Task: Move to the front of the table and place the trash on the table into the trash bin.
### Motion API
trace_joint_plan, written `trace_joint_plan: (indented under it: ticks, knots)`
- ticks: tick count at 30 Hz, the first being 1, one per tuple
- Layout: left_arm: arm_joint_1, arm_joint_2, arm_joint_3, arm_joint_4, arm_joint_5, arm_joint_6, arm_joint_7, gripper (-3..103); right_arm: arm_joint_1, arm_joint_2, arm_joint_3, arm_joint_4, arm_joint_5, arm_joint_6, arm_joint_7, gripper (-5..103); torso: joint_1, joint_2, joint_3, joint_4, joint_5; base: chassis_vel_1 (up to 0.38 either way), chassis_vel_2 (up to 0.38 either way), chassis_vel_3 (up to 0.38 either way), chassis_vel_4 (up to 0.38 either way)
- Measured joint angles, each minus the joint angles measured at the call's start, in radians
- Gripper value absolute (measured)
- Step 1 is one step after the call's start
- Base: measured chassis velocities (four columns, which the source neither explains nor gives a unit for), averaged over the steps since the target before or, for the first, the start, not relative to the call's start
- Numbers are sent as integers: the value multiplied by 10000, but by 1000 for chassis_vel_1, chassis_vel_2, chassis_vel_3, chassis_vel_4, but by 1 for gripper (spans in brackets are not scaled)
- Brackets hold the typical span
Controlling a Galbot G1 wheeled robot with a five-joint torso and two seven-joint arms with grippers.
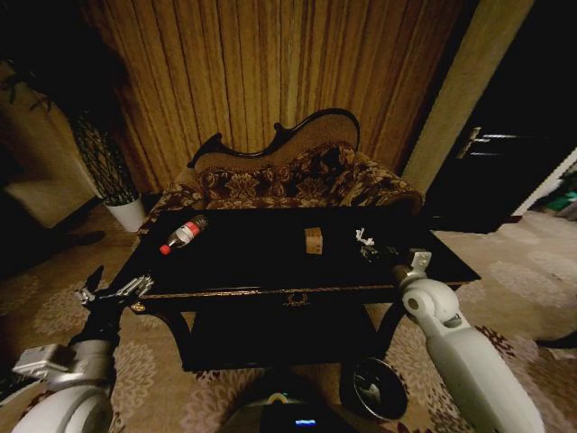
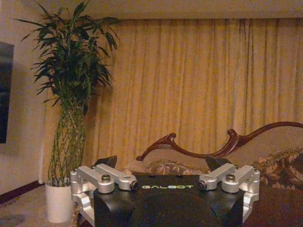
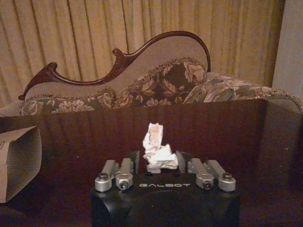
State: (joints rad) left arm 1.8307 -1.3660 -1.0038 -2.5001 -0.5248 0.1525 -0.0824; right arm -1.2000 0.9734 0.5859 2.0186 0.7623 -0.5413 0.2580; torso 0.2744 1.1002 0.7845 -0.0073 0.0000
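Right wrist view showed the right gripper (image 3: 159, 163) low over the table (image 3: 227, 132), its jaws standing apart on either side of the crumpled white wrapper (image 3: 157, 152), not visibly closed on it. The tan box (image 3: 19, 158) stood well to one side. From the head view, the bottle (image 1: 184, 234) lay near the table's far left and the trash bin (image 1: 380, 388) stood on the floor before the table. The left gripper (image 1: 113, 290) hung open and empty off the table's left corner. In my judgement, the jaws should close squarely on the wrapper's bulk, then lift straight before swinging to the bin.
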Motion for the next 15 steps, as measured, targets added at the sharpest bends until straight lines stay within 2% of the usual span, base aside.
trace_joint_plan:
  ticks: [1, 3, 4, 5, 6, 8, 10, 11, 13, 15]
  knots:
    - [0, 16, -12, 0, -8, -4, 0, 100, -1, 5, 0, 0, 0, 21, -9, 40, 0, 0, 0, 0, 0, 0, 0, 0, 0]
    - [-3, 37, -26, 0, -21, -10, 0, 100, -1, 9, 0, 0, 0, 31, -31, 40, 0, 0, 0, 0, 0, 0, 0, 0, 0]
    - [-5, 49, -49, 0, -35, -19, 0, 100, 2, 14, -1, -6, 0, 39, -71, 30, 1, 0, 0, 0, 0, 0, 0, 0, 0]
    - [-4, 61, -66, 0, -45, -31, 0, 100, 7, 19, -5, -18, -2, 48, -104, 30, 1, 0, 0, 0, 0, 0, 0, 0, 0]
    - [12, 71, -93, 0, -53, -84, 1, 100, 18, 30, -17, -49, -31, 73, -163, 19, 0, 0, 0, 0, 0, 0, 0, 0, 0]
    - [32, 73, -108, 0, -58, -128, 2, 100, 27, 39, -29, -78, -66, 94, -206, 19, 1, 0, 0, 0, 0, 0, 0, 0, 0]
    - [65, 68, -134, 0, -61, -175, 8, 100, 34, 58, -57, -118, -110, 123, -258, 8, 0, 0, 0, 0, 0, 0, 0, 0, 0]
    - [65, 68, -134, 0, -61, -175, 8, 100, 34, 58, -57, -118, -110, 123, -258, 8, 0, 0, 0, 0, 0, 0, 0, 0, 0]
    - [64, 50, -136, 0, -63, -186, 10, 100, 38, 65, -77, -127, -120, 131, -274, 1, 0, 0, 0, 1, 0, 0, 0, 0, 0]
    - [54, 46, -136, 0, -62, -188, 11, 100, 45, 66, -80, -133, -121, 133, -276, 1, 0, 0, 0, 0, 0, 0, 0, 0, 0]
